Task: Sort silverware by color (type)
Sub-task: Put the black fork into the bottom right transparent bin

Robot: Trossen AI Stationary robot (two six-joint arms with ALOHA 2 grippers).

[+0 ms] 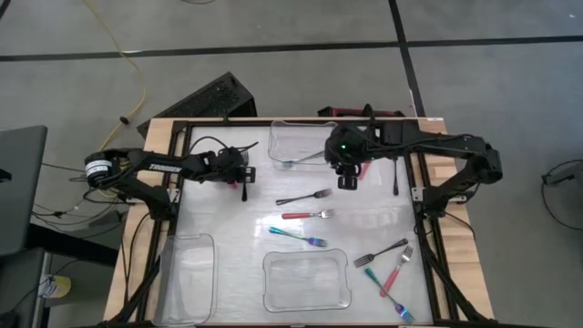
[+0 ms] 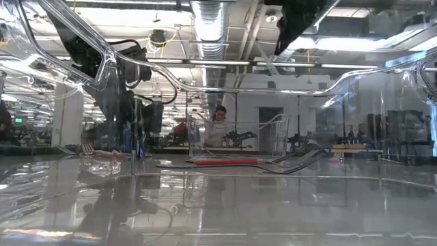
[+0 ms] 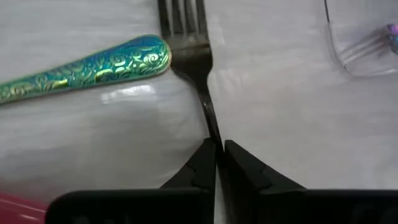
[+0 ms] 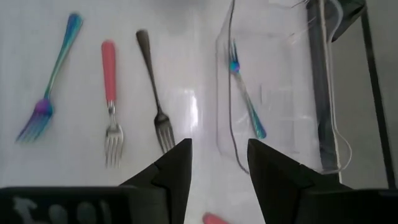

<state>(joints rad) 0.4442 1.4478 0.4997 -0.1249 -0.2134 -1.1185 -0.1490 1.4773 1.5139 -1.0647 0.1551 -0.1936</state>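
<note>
My left gripper (image 1: 244,185) (image 3: 217,144) sits over the table's far-left part, shut on a black fork (image 3: 189,43). Beside that fork's tines lies the handle of a teal iridescent fork (image 3: 87,68). My right gripper (image 1: 348,180) (image 4: 217,150) hangs open just near of the far clear bin (image 1: 278,137), touching nothing. That bin holds one teal fork (image 4: 244,93). Lying flat on the table mid-way are a black fork (image 1: 305,196), a red-handled fork (image 1: 308,215) and a teal fork (image 1: 299,237). Three more forks lie near right: black (image 1: 381,253), red (image 1: 396,271), teal (image 1: 390,296). My left gripper pinches the black fork's thin handle (image 3: 211,124) between its two fingertips. The fingers point down at the fork, which lies across them with its tines pointing to the far side. The fork still lies on the table.
Two more clear bins stand at the near edge, one near left (image 1: 187,273) and one near middle (image 1: 307,278). A dark frame (image 1: 421,196) borders the table. Something red (image 3: 15,208) lies close by my left gripper. A person shows far behind the table (image 2: 220,116).
</note>
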